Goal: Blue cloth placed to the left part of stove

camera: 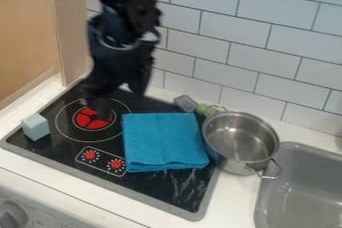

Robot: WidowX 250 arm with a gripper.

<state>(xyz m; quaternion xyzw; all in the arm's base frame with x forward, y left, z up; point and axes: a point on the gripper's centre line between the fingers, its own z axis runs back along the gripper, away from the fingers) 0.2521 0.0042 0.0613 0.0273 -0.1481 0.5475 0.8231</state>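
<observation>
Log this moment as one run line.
gripper: open, empty, over red burner | cloth: folded, right part of stove | pot: beside cloth | block: stove's left side | task: not done

Bright, soft light with streaky glare

Pale reflections streak the glossy black stove top (175, 188) near its lower right corner, highlights gleam on the steel pot (240, 139), and the dark arm (127, 2) looks blurred against brightly lit wall tiles (268, 34)
</observation>
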